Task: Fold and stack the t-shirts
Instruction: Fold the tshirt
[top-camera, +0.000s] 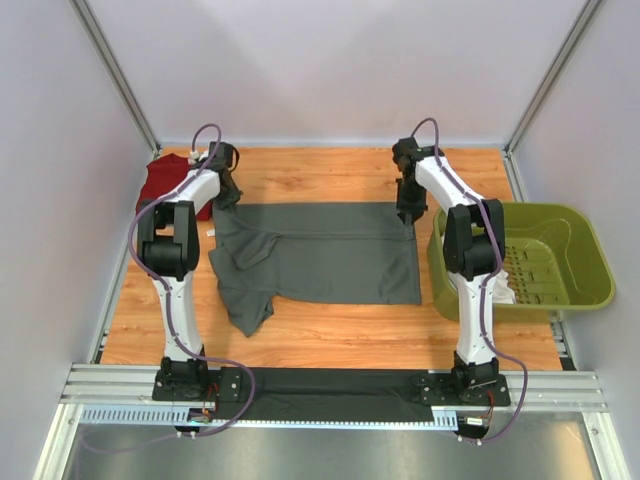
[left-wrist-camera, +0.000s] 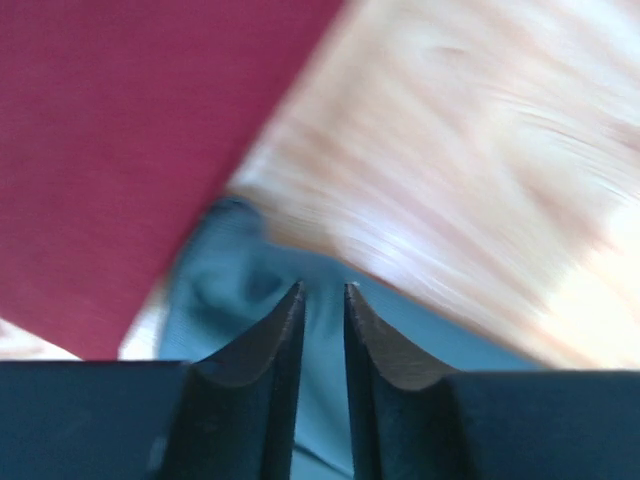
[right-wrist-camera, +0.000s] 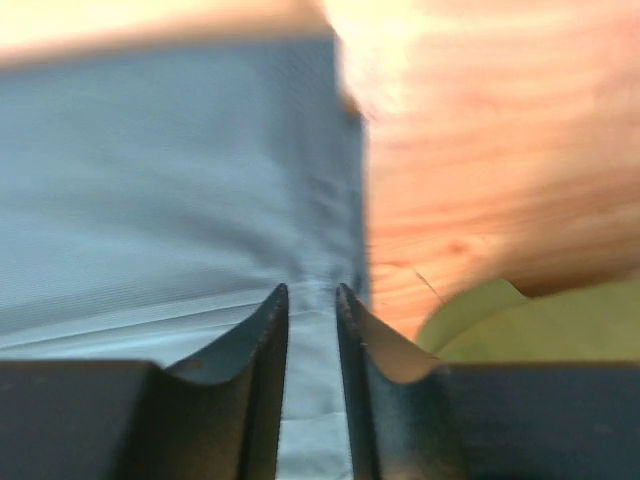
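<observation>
The dark grey t-shirt (top-camera: 320, 255) lies flat across the middle of the wooden table, its left sleeve part folded and bunched toward the front. The dark red t-shirt (top-camera: 160, 185) sits folded at the far left corner. My left gripper (top-camera: 228, 197) hovers low at the grey shirt's far left corner, right beside the red t-shirt (left-wrist-camera: 110, 130). Its jaws stand a narrow gap apart, and grey cloth (left-wrist-camera: 230, 290) shows through my left gripper (left-wrist-camera: 323, 290). My right gripper (top-camera: 408, 214) is at the far right corner, jaws slightly apart over the grey hem (right-wrist-camera: 150, 180), in the right wrist view (right-wrist-camera: 312, 290).
An olive-green plastic basket (top-camera: 590, 260) stands at the right edge of the table, close to the right arm, with something white (top-camera: 505, 285) inside. Its rim (right-wrist-camera: 540, 320) shows just right of my right fingers. Grey walls close in the table on three sides.
</observation>
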